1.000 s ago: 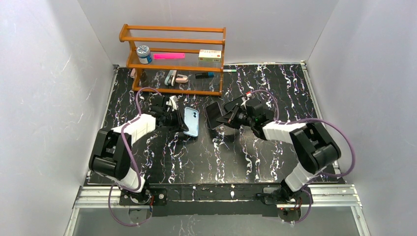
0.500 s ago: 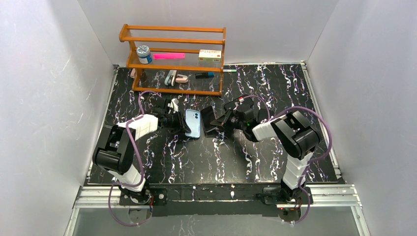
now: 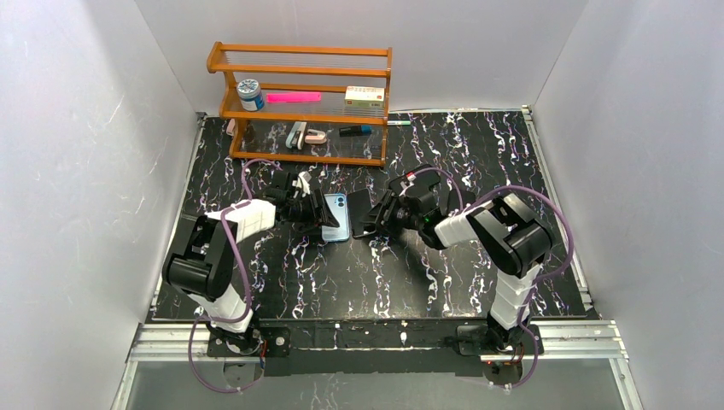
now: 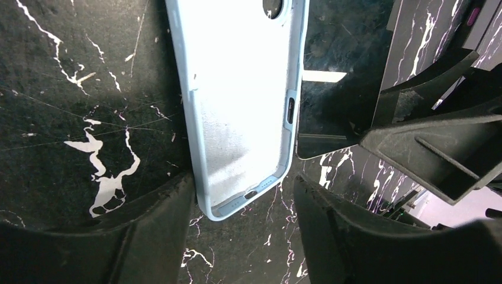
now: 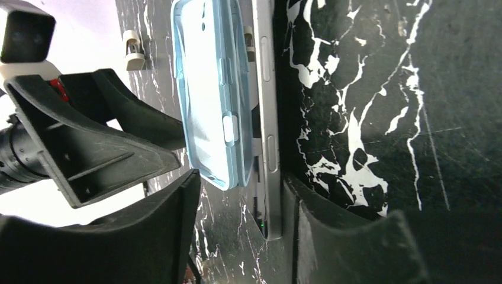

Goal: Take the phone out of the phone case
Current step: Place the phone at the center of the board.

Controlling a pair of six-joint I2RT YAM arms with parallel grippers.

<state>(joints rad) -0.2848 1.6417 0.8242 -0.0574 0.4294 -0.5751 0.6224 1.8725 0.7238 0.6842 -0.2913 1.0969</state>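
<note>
The empty light blue phone case (image 3: 336, 217) lies on the black marbled table, inside facing up in the left wrist view (image 4: 243, 100). The dark phone (image 3: 362, 212) rests right beside it, out of the case. Its silver edge (image 5: 270, 118) shows in the right wrist view, next to the case (image 5: 207, 89). My left gripper (image 3: 321, 213) (image 4: 243, 182) is open, the case's bottom end between its fingers. My right gripper (image 3: 376, 219) (image 5: 241, 177) is open too. The phone's edge runs along the inside of its right finger (image 5: 343, 236), unclamped.
A wooden shelf (image 3: 300, 104) stands at the back left, holding a small jar (image 3: 250, 93), a pink strip (image 3: 293, 97), a box (image 3: 364, 95) and other small items. White walls close in the table on three sides.
Both grippers have gone from shut to open. The case and the phone, held apart a second ago, have come together and now rest side by side, released.
</note>
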